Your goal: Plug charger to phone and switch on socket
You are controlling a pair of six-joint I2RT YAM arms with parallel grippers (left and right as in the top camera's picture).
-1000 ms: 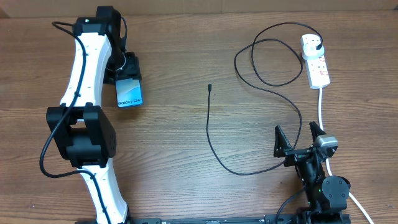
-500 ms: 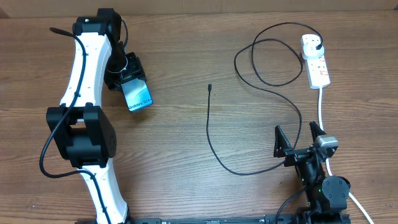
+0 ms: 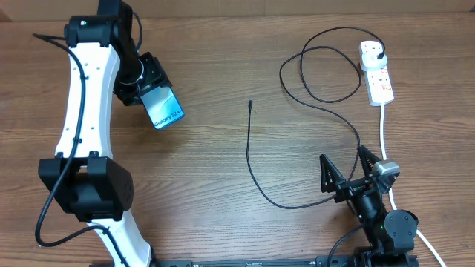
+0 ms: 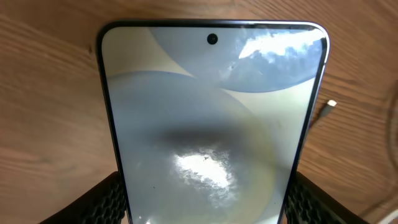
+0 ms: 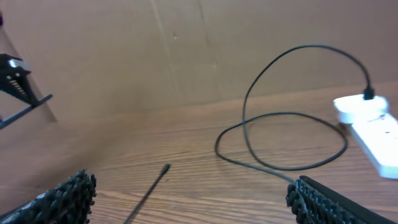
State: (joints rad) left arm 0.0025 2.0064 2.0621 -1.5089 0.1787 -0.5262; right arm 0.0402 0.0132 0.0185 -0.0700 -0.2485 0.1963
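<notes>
My left gripper [image 3: 148, 95] is shut on the phone [image 3: 165, 108], holding it above the table at the upper left; its blue-white screen fills the left wrist view [image 4: 211, 124], with my fingers on both edges. The charger cable [image 3: 249, 152] runs across the table; its connector tip [image 3: 251, 104] lies free at the centre, and its black plug [image 3: 380, 50] sits in the socket [image 3: 376, 71] at the upper right. My right gripper [image 3: 349, 172] is open and empty at the lower right. The right wrist view shows the tip [image 5: 165, 168] and the socket [image 5: 373, 124].
The socket's thick white cord [image 3: 384, 130] runs down the right side past my right gripper. A brown cardboard wall [image 5: 186, 50] stands along the table's far edge. The cable forms loops [image 3: 319, 74] left of the socket.
My left arm has lifted and turned the phone, which moved slightly right and now tilts. My right gripper has shifted a little left and tilted, still open.
</notes>
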